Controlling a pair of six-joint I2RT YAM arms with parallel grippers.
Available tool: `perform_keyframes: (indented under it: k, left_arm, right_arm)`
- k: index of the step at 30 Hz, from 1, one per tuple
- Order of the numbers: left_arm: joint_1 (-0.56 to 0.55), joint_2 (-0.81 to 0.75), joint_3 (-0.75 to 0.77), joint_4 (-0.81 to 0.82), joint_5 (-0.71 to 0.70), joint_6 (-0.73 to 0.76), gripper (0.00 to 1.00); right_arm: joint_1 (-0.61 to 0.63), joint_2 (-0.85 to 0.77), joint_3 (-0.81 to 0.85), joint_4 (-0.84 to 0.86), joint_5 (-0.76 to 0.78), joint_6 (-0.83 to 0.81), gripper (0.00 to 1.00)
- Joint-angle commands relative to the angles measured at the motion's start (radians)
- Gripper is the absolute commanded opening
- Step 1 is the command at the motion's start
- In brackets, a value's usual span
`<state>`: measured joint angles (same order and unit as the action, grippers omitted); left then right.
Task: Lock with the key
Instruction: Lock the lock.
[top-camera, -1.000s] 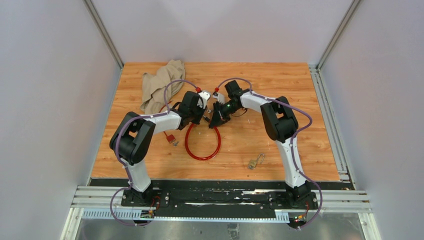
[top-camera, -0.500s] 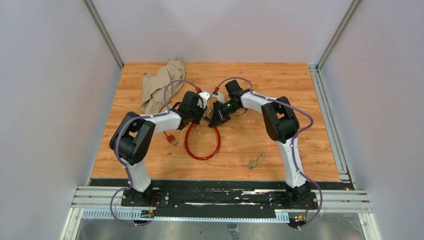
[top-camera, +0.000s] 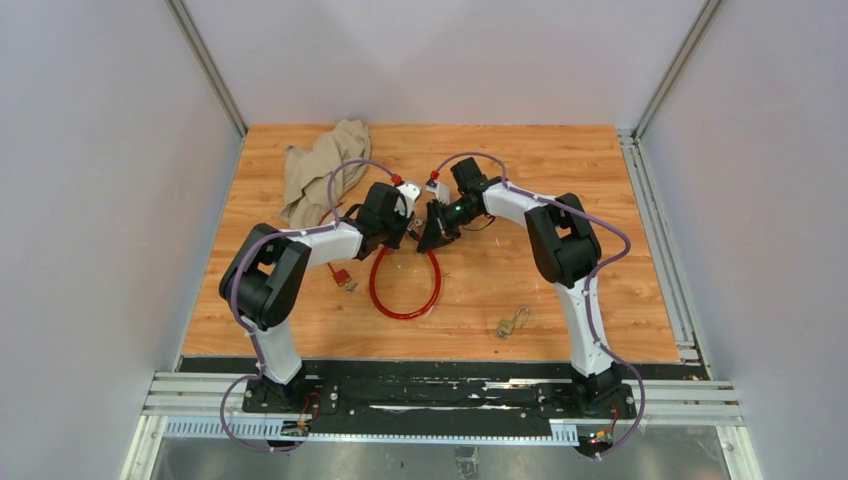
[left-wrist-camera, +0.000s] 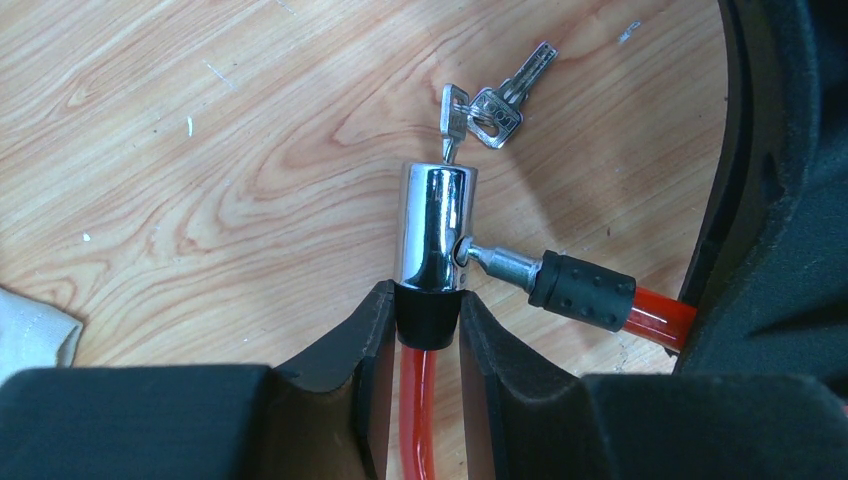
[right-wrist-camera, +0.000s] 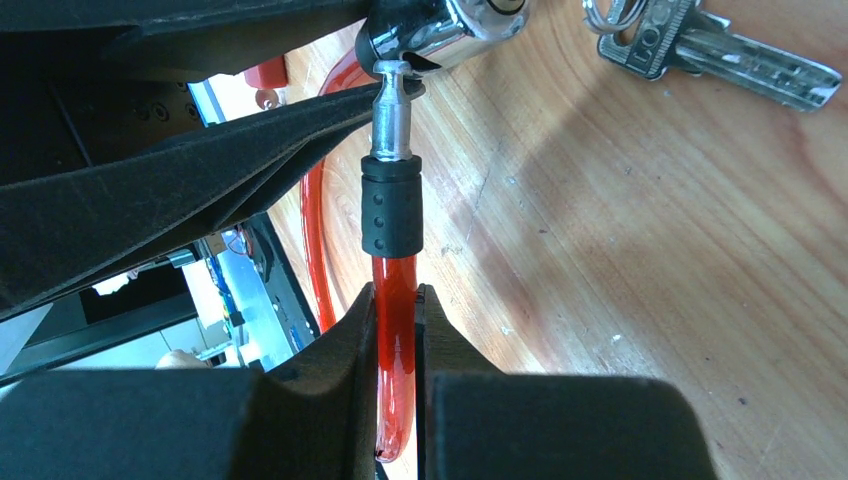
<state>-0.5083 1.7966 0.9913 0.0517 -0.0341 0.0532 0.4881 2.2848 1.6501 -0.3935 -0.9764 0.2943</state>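
**A:** Where is the key at this moment?

**B:** The tiny silver-grey metal key (left-wrist-camera: 453, 108) stands at the far end of the shiny chrome lock cylinder (left-wrist-camera: 436, 225), about the middle of the wooden table (left-wrist-camera: 180, 150). Its blade seems to sit in the keyhole, but I cannot tell how deep. A second silver key (left-wrist-camera: 510, 90) is on the same small ring and lies flat on the wood, just to the right.

**A:** And the two claws?

**B:** The left claw (left-wrist-camera: 428, 310) is clamped on the black collar (left-wrist-camera: 428, 318) under the cylinder, where the red cable (left-wrist-camera: 416, 400) comes out. The right claw (right-wrist-camera: 395, 300) is closed tight on the red cable just behind the black rubber sleeve (right-wrist-camera: 392, 215). The steel pin (right-wrist-camera: 392, 115) of this sleeve meets the side hole of the cylinder.

**A:** How will the key handle?

**B:** I judge it light, thin and stiff, with smooth metal that slips easily. The best hold is across the two flat faces of its head, close to the cylinder, so that it can be turned. The ring and the second key hang loose and could catch a finger. Both claws are occupied, so one would have to let go first.

**A:** Is there any writing?

**B:** There is a small stamped mark on the head of the second key, too small to read. I see no brand on the cylinder, and only small dots on the sleeve.
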Motion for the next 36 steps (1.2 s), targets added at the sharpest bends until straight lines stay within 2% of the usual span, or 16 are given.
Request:
perform_keyframes:
  k: [1,21,36]
  left_arm:
    - [-0.010,-0.022,-0.003,0.059,0.014,-0.003,0.00]
    - [-0.010,-0.028,-0.005,0.060,0.017,-0.005,0.00]
    - [-0.027,-0.025,-0.016,0.082,0.037,0.068,0.00]
  right_arm:
    - [-0.003,-0.005,0.005,0.002,-0.022,0.013,0.01]
    - [-0.006,0.042,0.009,-0.020,-0.005,-0.004,0.01]
    - [-0.005,0.092,0.112,-0.081,-0.032,0.019,0.01]
